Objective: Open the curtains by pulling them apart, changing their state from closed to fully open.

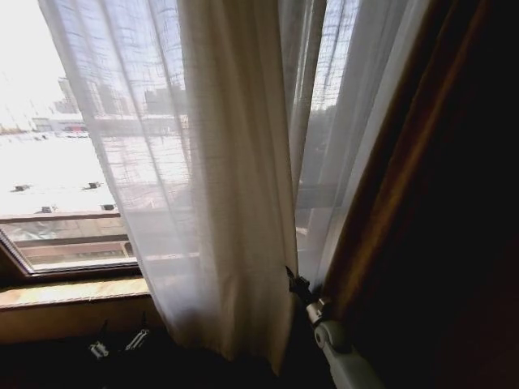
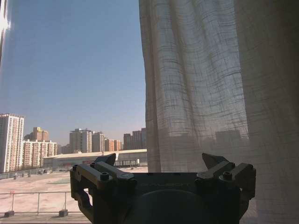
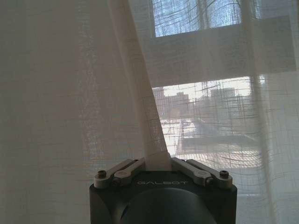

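The sheer cream pleated curtains point(image 1: 227, 203) hung partly open, left glass bare; right gripper point(image 3: 158, 163) was clamped on a fold, left gripper point(image 2: 161, 170) spread empty.

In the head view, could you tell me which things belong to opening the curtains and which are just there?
Job:
- curtains, bunched in the middle, window bare at the left
- right gripper, shut on a curtain fold
- left gripper, open, holding nothing, low by the sill

Just there:
- window frame
- wooden sill
- dark brown drape at the right
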Tool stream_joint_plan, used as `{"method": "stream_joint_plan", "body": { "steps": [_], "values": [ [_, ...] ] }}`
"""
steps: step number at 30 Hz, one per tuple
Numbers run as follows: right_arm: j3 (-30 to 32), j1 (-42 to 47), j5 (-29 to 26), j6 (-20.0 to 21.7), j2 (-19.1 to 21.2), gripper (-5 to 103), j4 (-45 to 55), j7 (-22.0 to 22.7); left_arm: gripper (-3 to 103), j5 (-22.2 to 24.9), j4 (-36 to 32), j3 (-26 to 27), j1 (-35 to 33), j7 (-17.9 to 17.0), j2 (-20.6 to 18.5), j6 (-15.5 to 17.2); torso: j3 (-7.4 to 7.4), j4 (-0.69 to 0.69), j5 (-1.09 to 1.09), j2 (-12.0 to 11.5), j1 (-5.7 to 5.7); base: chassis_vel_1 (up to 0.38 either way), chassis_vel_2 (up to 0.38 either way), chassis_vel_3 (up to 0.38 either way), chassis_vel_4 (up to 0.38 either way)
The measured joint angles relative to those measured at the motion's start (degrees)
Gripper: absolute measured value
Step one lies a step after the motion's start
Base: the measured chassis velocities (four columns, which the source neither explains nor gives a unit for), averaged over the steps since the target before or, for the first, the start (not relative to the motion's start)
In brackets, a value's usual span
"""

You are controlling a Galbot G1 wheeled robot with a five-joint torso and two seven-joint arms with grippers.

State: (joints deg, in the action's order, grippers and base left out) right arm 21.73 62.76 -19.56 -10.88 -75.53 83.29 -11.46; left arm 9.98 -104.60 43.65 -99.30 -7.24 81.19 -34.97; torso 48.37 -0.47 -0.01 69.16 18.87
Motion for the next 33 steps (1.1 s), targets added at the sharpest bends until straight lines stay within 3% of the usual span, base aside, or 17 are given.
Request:
{"method": "stream_joint_plan", "body": {
  "steps": [12, 16, 22, 27, 33],
  "values": [
    [-0.2, -2.3, 3.0, 0.2, 0.4, 0, -2.4, 5.1, 100, 0.0, 0.0, 0.0, 0.0, 0.0, 0.0, 0.0, 0.00, 0.02, -0.03, 0.0, 0.00, -0.030, -0.040, 0.026, 0.025],
    [1.0, -4.8, 4.0, 3.8, 1.0, 0, -5.0, 12.7, 100, 0.0, 0.0, 0.0, 0.0, 0.0, 0.0, 0.0, 0.00, 0.02, -0.02, 0.0, 0.01, 0.020, 0.027, -0.013, -0.018],
    [3.7, -6.8, 3.2, 6.1, 2.5, 0, -7.2, 20.3, 100, 0.0, 0.0, 0.0, 0.0, 0.0, 0.0, 0.0, 0.00, 0.01, 0.00, 0.0, 0.01, 0.000, 0.000, 0.000, 0.000],
    [5.3, -6.6, 3.2, 6.9, 3.9, 0, -6.9, 25.1, 100, 0.0, 0.0, 0.0, 0.0, 0.0, 0.0, 0.0, 0.00, 0.01, -0.01, 0.0, 0.00, 0.000, 0.000, 0.000, 0.000],
    [5.6, -5.7, 3.3, 7.4, 4.2, 0, -5.4, 27.4, 100, 0.0, 0.0, 0.0, 0.0, 0.0, 0.0, 0.0, 0.01, 0.00, 0.01, 0.0, 0.01, 0.000, 0.000, 0.000, 0.000]
  ]
}}
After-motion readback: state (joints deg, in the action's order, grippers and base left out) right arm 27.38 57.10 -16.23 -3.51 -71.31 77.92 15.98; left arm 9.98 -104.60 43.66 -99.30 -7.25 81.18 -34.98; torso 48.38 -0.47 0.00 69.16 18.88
